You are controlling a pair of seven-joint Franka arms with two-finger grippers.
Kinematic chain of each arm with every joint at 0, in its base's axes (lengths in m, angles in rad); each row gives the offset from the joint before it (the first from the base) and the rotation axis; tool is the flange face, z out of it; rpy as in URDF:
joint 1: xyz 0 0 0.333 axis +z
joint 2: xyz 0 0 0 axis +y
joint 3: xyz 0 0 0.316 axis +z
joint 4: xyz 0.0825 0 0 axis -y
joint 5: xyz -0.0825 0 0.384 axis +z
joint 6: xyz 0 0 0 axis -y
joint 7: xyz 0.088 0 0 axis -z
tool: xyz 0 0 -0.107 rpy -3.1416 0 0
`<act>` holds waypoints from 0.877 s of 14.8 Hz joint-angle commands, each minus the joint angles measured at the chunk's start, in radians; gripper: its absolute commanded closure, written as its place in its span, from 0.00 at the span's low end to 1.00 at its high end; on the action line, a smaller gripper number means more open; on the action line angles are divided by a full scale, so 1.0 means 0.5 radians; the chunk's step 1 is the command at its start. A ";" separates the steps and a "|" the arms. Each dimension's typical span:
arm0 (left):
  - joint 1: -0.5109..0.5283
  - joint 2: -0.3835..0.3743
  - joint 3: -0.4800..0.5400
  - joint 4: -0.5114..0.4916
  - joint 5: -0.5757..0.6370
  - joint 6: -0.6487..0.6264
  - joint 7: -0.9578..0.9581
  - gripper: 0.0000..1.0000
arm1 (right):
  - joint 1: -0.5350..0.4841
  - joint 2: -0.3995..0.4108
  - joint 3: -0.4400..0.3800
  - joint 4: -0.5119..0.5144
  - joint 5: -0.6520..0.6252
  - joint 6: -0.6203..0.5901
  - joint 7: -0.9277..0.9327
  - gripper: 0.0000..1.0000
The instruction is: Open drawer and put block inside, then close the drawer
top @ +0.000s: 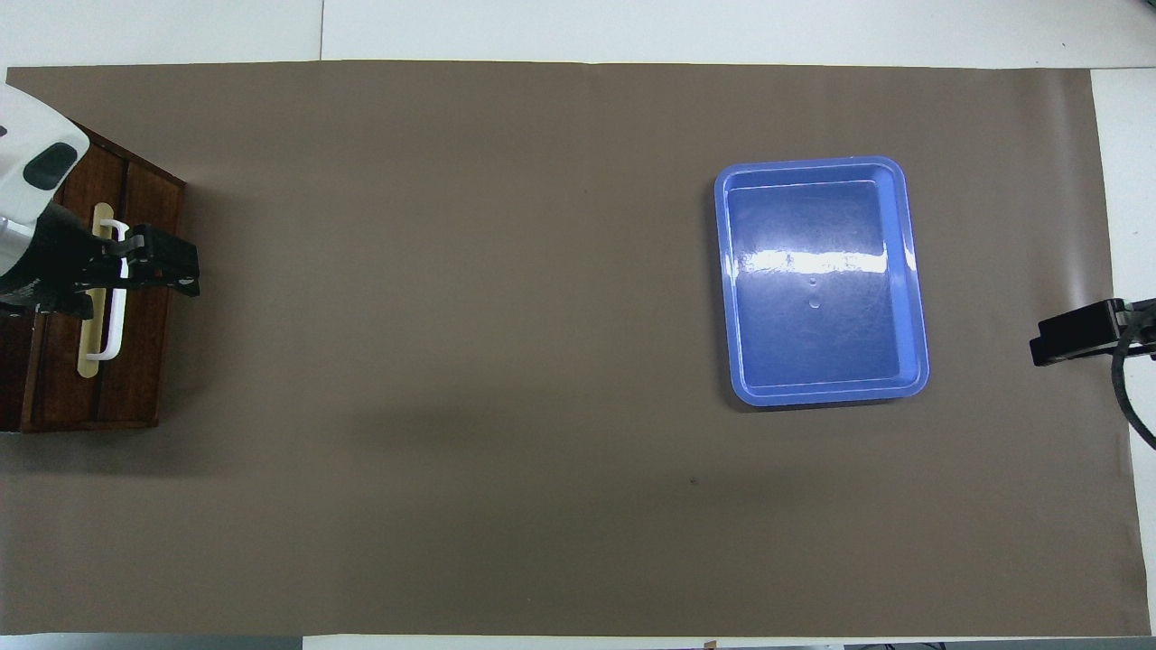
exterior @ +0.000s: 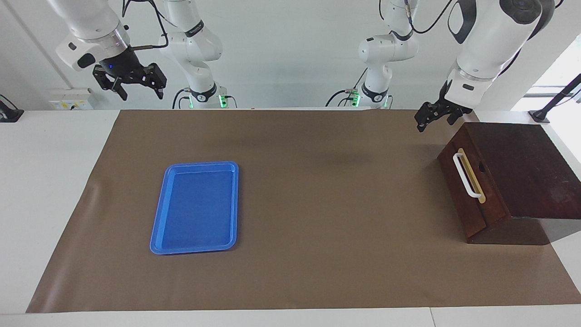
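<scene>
Facing view: left gripper [exterior: 435, 119] hung empty, fingers spread, upper right of frame, above mat beside box corner. Drawer [exterior: 470, 181] lay shut below it, lower right; handle [exterior: 466, 175] long axis ran top-to-bottom. Right gripper [exterior: 133, 82] waited upper left, released. Block unseen.

Seen from overhead: at nine o'clock on the flat brown table mat [top: 542, 361], the dark brown wooden box [exterior: 522, 168], with the wide shallow wooden drawer [top: 149, 343] in it, front toward three o'clock. At three o'clock on the same mat, well apart, the flat blue plastic tray [top: 813, 343].
</scene>
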 commanded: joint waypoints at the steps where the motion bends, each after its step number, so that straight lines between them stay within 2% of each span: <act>1: 0.032 0.023 0.008 0.069 -0.046 -0.070 0.180 0.00 | -0.038 -0.031 0.032 -0.019 -0.035 -0.020 0.007 0.00; 3: 0.054 0.035 0.023 0.118 -0.027 -0.110 0.376 0.00 | -0.038 -0.031 0.035 -0.019 -0.032 -0.020 0.007 0.00; 8: -0.044 0.097 0.017 0.247 0.022 -0.193 0.417 0.00 | -0.038 -0.031 0.035 -0.019 -0.032 -0.020 0.007 0.00; 10: -0.044 0.085 0.020 0.211 0.022 -0.110 0.457 0.00 | -0.038 -0.031 0.035 -0.019 -0.032 -0.020 0.010 0.00; 13: -0.038 0.060 0.027 0.159 0.025 -0.137 0.460 0.00 | -0.038 -0.031 0.035 -0.019 -0.032 -0.020 0.010 0.00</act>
